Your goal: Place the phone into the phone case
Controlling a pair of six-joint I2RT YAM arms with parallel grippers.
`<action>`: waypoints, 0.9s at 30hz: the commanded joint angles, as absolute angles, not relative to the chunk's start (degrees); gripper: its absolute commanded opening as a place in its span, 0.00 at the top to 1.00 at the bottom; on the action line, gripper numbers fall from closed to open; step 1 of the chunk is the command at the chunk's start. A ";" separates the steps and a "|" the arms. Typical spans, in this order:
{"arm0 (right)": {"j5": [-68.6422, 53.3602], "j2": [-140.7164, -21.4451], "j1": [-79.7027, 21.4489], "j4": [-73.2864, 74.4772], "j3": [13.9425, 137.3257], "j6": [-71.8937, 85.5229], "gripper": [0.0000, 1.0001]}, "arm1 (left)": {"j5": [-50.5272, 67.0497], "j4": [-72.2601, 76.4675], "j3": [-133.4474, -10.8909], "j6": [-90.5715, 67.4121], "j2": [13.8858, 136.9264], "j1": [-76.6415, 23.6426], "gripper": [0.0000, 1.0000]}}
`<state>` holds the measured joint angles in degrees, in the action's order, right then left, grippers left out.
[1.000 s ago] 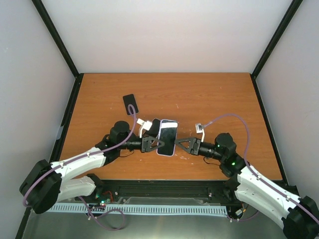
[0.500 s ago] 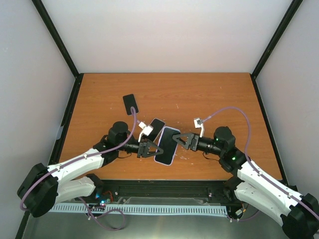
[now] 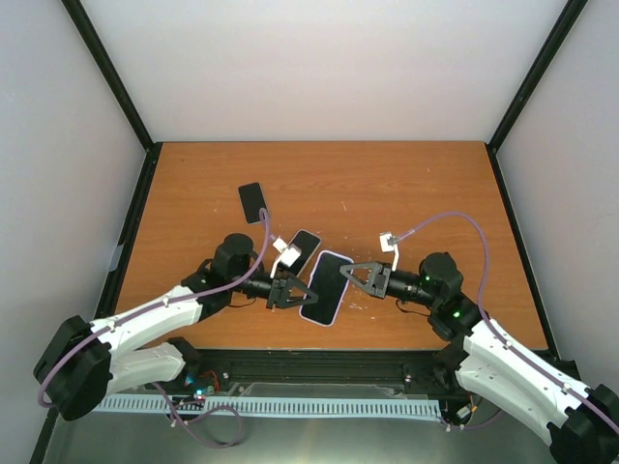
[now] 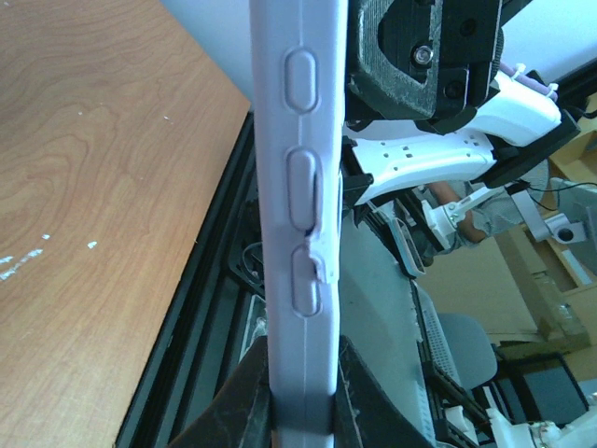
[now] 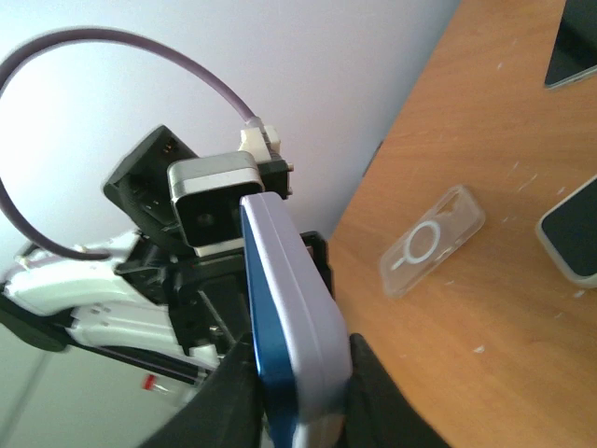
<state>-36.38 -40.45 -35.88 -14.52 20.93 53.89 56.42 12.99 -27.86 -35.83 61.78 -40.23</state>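
A blue-edged phone (image 5: 270, 317) sits against a lavender phone case (image 5: 303, 299), its dark screen facing up in the top view (image 3: 326, 287). My left gripper (image 3: 293, 290) is shut on the case's left end. In the left wrist view the case's button side (image 4: 298, 215) stands edge-on between the fingers (image 4: 244, 401) of the left gripper (image 4: 303, 383). My right gripper (image 3: 355, 278) is shut on the opposite end. In the right wrist view the right gripper (image 5: 298, 397) clamps phone and case together. They are held well above the table.
A black phone (image 3: 252, 201) lies at the back left. Another dark phone (image 3: 305, 245) lies just behind the held one. A clear case with a ring (image 5: 432, 240) lies on the wooden table (image 3: 416, 193). The table's front edge is close below the grippers.
The held phone and case have shifted a little toward the table's near edge and tilted further. The left gripper moved with it and stays shut on it; the right gripper has just closed on it.
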 commanded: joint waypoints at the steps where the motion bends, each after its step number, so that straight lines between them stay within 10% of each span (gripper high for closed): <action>1: -32.69 -39.12 -36.04 -11.60 23.16 54.24 0.97 | 46.25 2.89 -32.62 -31.25 63.64 -39.81 0.95; 7: -29.34 -40.78 -35.99 -2.46 26.31 53.93 0.93 | 42.77 -2.84 -35.97 -29.55 66.47 -39.81 0.96; 17: -36.67 -43.26 -35.97 -13.96 21.87 56.52 0.41 | 49.70 14.34 -31.54 -40.91 63.57 -39.77 0.97; 23: -40.75 -47.02 -36.14 -19.71 20.01 58.17 0.41 | 49.10 20.55 -30.83 -45.41 62.94 -39.80 0.96; 27: -40.99 -46.88 -36.12 -22.13 18.78 59.92 0.58 | 46.98 19.30 -31.66 -45.39 62.87 -39.81 0.97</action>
<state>-38.68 -47.27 -35.77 -17.12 19.86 58.26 48.86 13.87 -29.74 -43.55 64.60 -40.14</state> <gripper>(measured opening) 0.498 0.116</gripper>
